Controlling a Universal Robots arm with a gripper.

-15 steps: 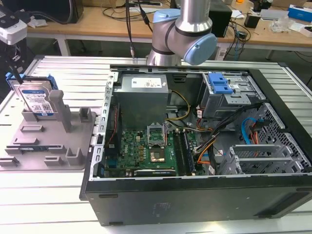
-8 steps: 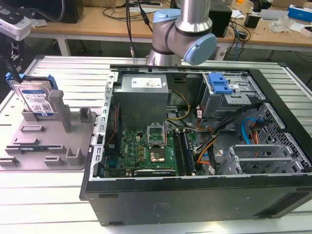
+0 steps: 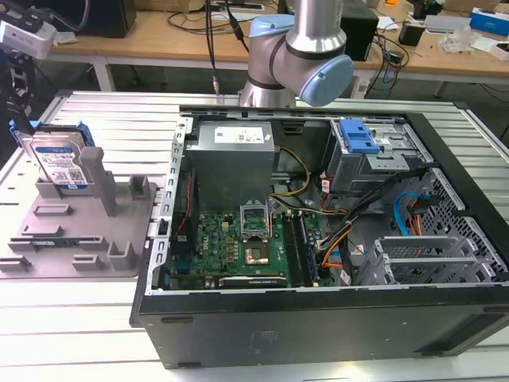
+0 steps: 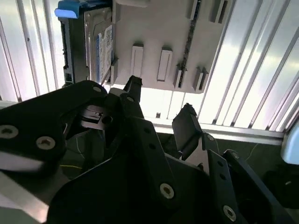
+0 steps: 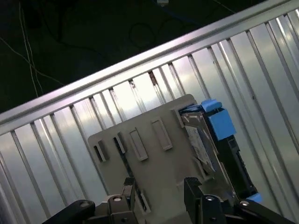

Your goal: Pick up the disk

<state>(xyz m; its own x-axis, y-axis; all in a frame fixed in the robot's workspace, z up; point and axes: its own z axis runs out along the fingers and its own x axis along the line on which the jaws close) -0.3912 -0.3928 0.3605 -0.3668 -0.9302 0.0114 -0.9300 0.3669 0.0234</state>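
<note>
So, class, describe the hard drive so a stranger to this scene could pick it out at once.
In the exterior view, find the open computer case; to that view's left lies a grey plastic fixture. At its far corner the hard drive stands on edge: the only silver metal slab there, with a blue-and-white label and blue rails.

Disk (image 3: pixel 58 161) upright in fixture (image 3: pixel 79 239), at exterior view's left of computer case (image 3: pixel 318 326)

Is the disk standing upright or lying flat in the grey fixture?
Upright. In the exterior view the disk stands on edge in the grey fixture, beside an upright post.
</note>
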